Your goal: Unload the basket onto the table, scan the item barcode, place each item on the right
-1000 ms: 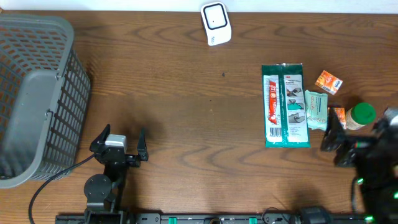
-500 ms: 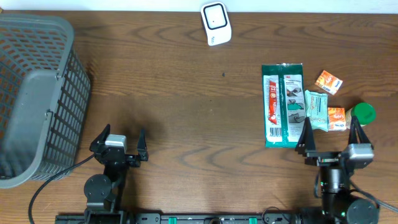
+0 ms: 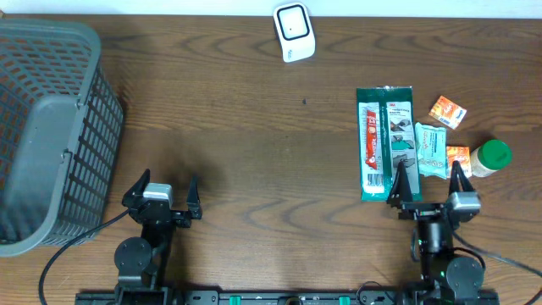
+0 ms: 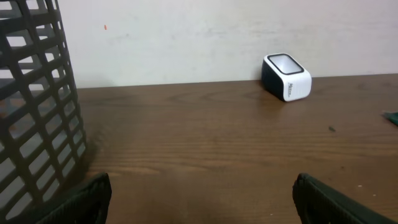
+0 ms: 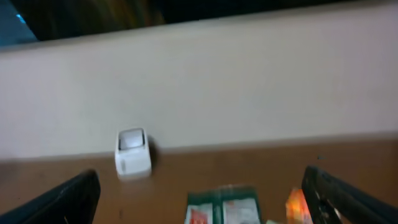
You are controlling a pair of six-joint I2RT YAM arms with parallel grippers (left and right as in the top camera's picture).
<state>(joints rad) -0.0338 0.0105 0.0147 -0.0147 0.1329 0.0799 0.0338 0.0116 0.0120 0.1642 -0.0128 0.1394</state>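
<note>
A white barcode scanner stands at the table's far edge. At the right lies a long green packet. Beside it are a small pale-green packet, two orange packets and a green-capped bottle. My right gripper is open and empty at the near end of the green packet, facing the scanner. My left gripper rests open and empty at the front left, over bare wood.
A large grey mesh basket fills the left side of the table, close to my left gripper. A pale wall runs behind the table's far edge.
My right arm has swung in from the far right edge to the left, ending just in front of the green packet. The left arm and the items have not moved.
</note>
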